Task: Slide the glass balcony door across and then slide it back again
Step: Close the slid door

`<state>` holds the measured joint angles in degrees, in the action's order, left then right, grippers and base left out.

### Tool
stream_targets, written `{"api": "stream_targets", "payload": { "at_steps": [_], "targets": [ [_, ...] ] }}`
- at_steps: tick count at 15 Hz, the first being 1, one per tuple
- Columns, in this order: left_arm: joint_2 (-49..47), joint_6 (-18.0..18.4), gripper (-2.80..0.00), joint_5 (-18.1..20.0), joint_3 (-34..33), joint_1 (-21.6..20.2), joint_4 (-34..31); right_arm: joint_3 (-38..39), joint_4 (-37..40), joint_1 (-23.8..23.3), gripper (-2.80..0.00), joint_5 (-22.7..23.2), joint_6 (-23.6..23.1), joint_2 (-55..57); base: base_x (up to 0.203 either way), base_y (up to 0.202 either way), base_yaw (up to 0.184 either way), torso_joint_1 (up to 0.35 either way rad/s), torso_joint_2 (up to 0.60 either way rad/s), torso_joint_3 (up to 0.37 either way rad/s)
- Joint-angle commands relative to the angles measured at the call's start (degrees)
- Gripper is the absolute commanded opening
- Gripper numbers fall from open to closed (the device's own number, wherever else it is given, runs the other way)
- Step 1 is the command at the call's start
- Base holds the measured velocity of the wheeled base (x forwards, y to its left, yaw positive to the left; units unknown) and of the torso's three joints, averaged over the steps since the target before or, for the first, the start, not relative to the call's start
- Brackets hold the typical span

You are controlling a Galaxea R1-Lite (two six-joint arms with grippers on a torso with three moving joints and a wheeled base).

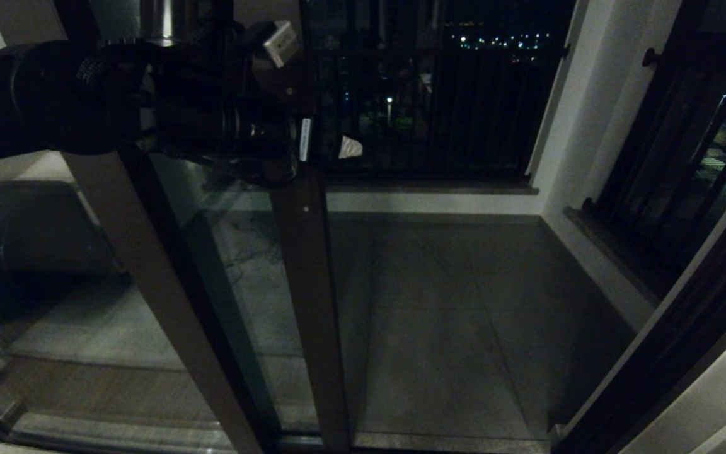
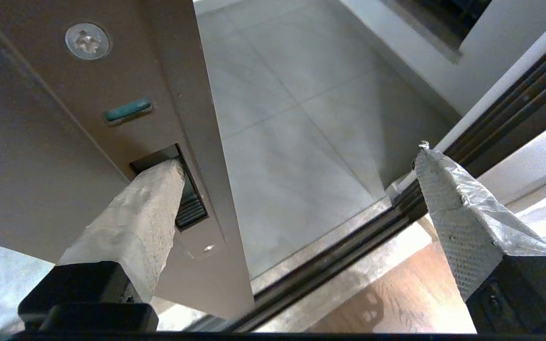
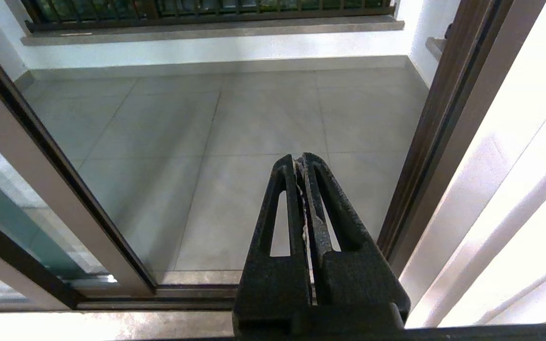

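Brown metal frames the glass door [image 1: 303,265], whose edge post stands left of centre in my head view, leaving the doorway onto the tiled balcony floor [image 1: 451,315] open to its right. My left gripper [image 2: 296,170] is up at that post with its fingers spread wide; one padded finger [image 2: 145,213] sits in the black slot handle [image 2: 185,199], the other hangs free over the floor track [image 2: 330,265]. My right gripper [image 3: 301,163] hangs before the opening, fingers pressed together.
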<state>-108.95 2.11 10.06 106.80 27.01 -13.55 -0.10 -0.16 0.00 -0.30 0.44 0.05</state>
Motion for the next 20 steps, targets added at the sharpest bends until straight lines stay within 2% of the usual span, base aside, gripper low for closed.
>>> {"api": "stream_targets", "payload": {
  "at_steps": [1,8,12,18,20],
  "targets": [
    [-1.6,-0.1,0.00,-1.0,0.2,0.4,1.2,0.0,0.0,0.0,-2.80,0.0,0.0,0.0,0.000,0.000,0.000,0.000,0.00,0.000],
    [-4.9,-1.0,0.00,-1.4,4.5,3.7,1.2,0.0,0.0,0.0,-2.80,0.0,0.0,0.0,0.000,0.000,0.000,0.000,0.00,0.000],
    [-5.9,-1.0,0.00,-3.0,5.2,5.5,1.3,0.0,0.0,0.0,-2.80,0.0,0.0,0.0,0.000,0.000,0.000,0.000,0.00,0.000],
    [-7.0,-1.0,0.00,-3.0,5.4,6.9,1.5,0.0,0.0,0.0,-2.80,0.0,0.0,0.0,0.000,0.000,0.000,0.000,0.00,0.000],
    [-7.5,-1.0,0.00,-3.6,5.4,7.6,3.5,0.0,0.0,0.0,-2.80,0.0,0.0,0.0,0.000,0.000,0.000,0.000,0.00,0.000]
  ]
}}
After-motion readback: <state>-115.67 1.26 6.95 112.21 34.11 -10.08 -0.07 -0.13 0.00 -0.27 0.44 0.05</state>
